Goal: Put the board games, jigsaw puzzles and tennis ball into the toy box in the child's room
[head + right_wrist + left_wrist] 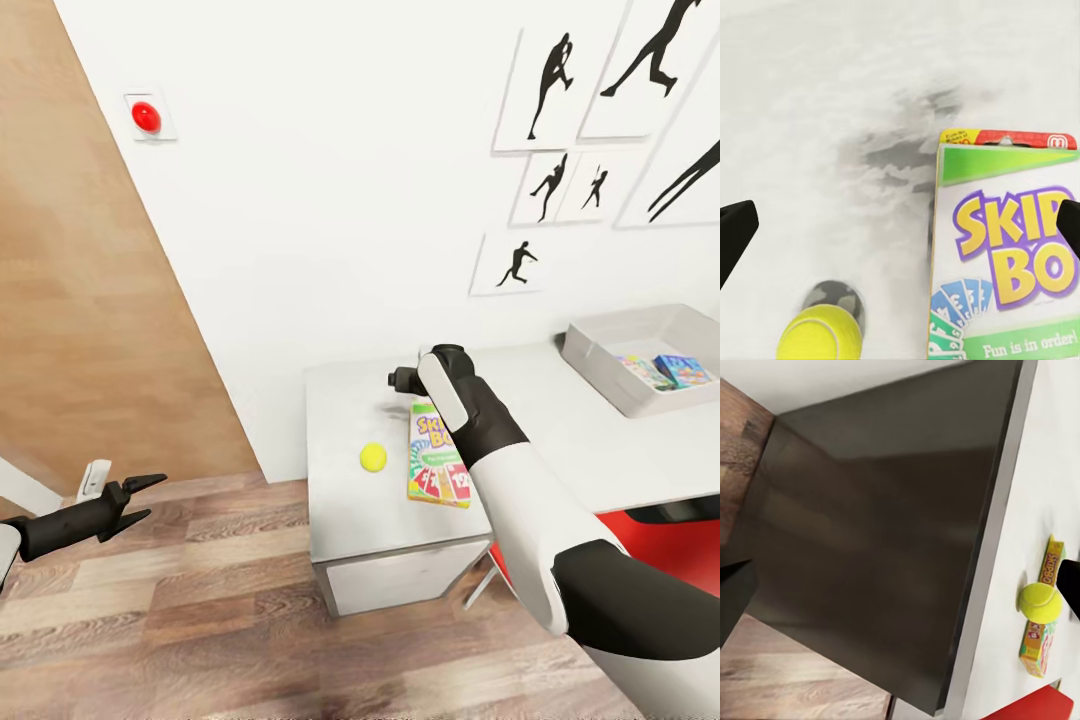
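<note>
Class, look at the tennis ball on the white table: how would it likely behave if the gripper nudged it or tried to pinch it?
The tennis ball is round and sits loose on the flat table, so a nudge would probably roll it. Its fuzzy surface likely grips well. It lies beside the Skip-Bo box, which might stop a roll that way.

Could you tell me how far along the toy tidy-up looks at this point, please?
Partly done: the toy box already holds a few colourful flat toys. In hand: the right gripper, fingers open, hangs over the table, holding nothing. Left: the tennis ball and the Skip-Bo game lie on the table. The left gripper waits open.
</note>
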`<state>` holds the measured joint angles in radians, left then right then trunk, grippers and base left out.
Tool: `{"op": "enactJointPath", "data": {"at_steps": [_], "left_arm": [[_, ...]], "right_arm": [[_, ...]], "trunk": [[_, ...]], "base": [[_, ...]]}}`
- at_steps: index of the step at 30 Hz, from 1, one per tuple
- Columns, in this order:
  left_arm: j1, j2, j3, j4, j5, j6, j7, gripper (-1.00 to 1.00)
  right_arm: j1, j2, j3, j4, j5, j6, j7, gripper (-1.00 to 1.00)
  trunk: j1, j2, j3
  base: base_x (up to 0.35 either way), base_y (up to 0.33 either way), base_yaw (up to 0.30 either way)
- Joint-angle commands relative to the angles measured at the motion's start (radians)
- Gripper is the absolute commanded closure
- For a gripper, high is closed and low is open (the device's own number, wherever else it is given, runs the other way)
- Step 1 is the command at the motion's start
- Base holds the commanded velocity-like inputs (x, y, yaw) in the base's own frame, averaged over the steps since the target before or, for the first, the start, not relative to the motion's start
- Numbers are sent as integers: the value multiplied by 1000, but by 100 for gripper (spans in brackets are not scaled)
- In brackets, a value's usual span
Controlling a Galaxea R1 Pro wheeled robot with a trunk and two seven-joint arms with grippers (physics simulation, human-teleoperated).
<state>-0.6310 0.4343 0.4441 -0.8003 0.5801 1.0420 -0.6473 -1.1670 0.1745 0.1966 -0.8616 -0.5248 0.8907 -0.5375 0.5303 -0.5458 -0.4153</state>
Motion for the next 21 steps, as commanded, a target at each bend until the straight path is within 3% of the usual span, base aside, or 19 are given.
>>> {"op": "enactJointPath", "data": {"at_steps": [1, 21], "left_arm": [[-1, 0, 2, 0, -6, 4, -7, -100], [-1, 0, -3, 1, -8, -35, 4, -100]], "right_arm": [[-3, 0, 1, -1, -10, 2, -10, -100], [-51, 0, -2, 0, -8, 11, -12, -100]], "trunk": [[0, -1, -3], [0, -1, -36]], "base": [[0, 0, 0], [0, 0, 0]]}}
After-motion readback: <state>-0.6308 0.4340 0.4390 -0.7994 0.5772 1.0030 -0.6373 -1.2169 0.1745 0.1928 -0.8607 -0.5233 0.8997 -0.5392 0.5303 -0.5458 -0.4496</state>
